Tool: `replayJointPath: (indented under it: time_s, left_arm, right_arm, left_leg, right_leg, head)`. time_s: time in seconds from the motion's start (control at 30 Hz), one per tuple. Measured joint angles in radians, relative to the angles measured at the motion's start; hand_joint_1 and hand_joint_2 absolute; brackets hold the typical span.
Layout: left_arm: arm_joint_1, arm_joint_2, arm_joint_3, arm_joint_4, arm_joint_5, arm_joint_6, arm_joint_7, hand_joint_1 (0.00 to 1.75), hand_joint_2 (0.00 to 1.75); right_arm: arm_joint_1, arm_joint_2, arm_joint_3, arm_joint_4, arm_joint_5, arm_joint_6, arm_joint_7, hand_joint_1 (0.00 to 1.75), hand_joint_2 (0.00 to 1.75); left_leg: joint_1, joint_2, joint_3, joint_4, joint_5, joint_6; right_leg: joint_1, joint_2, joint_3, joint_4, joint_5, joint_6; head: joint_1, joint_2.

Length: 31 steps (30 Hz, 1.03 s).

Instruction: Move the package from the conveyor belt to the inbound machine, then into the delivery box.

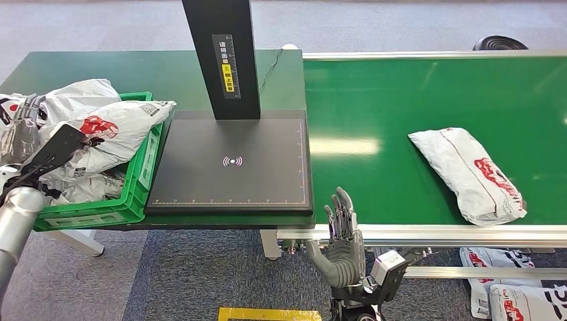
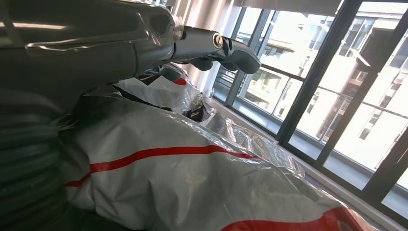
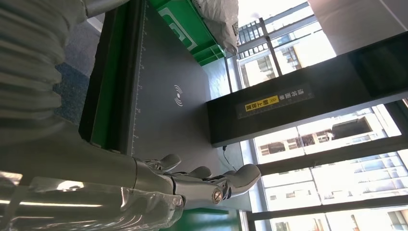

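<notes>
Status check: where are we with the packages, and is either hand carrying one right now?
Several bagged packages already fill the green delivery box. The left hand rests among them; its grip can't be judged. The right hand is open and empty. The scan pad is bare. One package waits on the conveyor belt.

The scanner pad (image 1: 231, 167) lies bare, open from the front and the right. Its rear middle is blocked by the black post (image 1: 220, 57). The crate (image 1: 144, 174) just left of the pad is heaped with bags (image 1: 110, 134) above its rim. On the belt (image 1: 374, 107), open green is left between the pad and the package (image 1: 468, 174), which lies near the front rail (image 1: 455, 234).
</notes>
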Motion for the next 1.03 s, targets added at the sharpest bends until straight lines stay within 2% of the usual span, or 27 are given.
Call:
replayJointPath:
  time_s: [0.33,0.63,0.93,1.03]
  left_arm:
    - [-0.012,-0.008,0.001,0.002,-0.03,-0.018,0.002,0.0,1.75]
    - [-0.147,-0.026,-0.02,0.004,-0.126,-0.083,0.081,0.0,1.75]
    - [-0.163,-0.034,-0.032,0.003,-0.131,-0.083,0.078,0.0,1.75]
    - [-0.208,-0.049,-0.049,0.004,-0.175,-0.127,0.097,0.0,1.75]
  right_arm:
    - [0.0,0.0,0.0,0.0,0.002,0.0,0.0,0.0,1.75]
    - [-0.002,0.001,0.001,0.0,0.002,0.008,0.0,0.0,1.75]
    - [-0.002,0.002,0.001,0.0,-0.002,0.016,0.0,0.0,1.75]
    - [-0.003,0.004,0.005,0.0,-0.006,0.045,0.0,0.0,1.75]
  left_leg:
    - [0.0,0.0,0.0,0.0,0.0,0.0]
    - [0.0,0.0,0.0,0.0,0.0,0.0]
    - [0.0,0.0,0.0,0.0,0.0,0.0]
    - [0.001,-0.003,-0.002,0.001,0.002,0.0]
  right_leg:
    - [0.0,0.0,0.0,0.0,0.0,0.0]
    - [0.0,0.0,0.0,0.0,0.0,0.0]
    - [0.0,0.0,-0.001,0.0,0.0,0.0]
    - [0.001,-0.003,-0.003,0.0,0.0,0.0]
  head:
    - [0.0,0.0]
    - [0.0,0.0]
    - [0.0,0.0]
    - [0.0,0.0]
